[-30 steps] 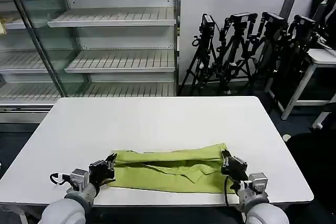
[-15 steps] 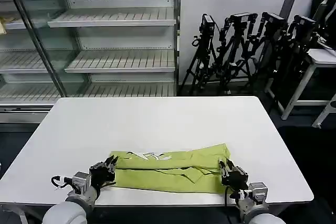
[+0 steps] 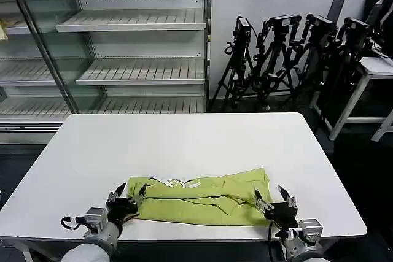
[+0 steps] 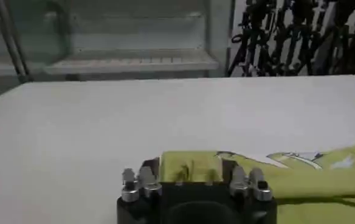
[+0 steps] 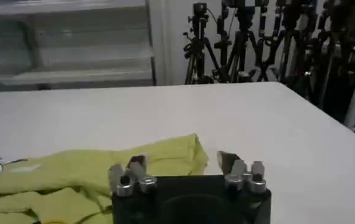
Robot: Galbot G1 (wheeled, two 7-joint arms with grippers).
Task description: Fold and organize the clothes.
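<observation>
White table (image 3: 184, 139) stands before bare shelving (image 3: 132, 26), the folded lime shirt (image 3: 202, 197) lying along its near edge. Left gripper (image 3: 126, 197) sits at the shirt's left end, right gripper (image 3: 275, 199) at its right end, both with fingers spread apart, holding nothing.

one shirt (image 3: 202, 199), two claws, one table (image 3: 184, 139)

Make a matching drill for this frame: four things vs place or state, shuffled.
Things:
1. lime shirt
2. left gripper
3. right gripper
4. tripods

Descriptions:
A. open at the shirt's right end
B. standing behind the table
C. folded into a strip near the table's front edge
D. open at the shirt's left end

Pairs: 1-C, 2-D, 3-A, 4-B
</observation>
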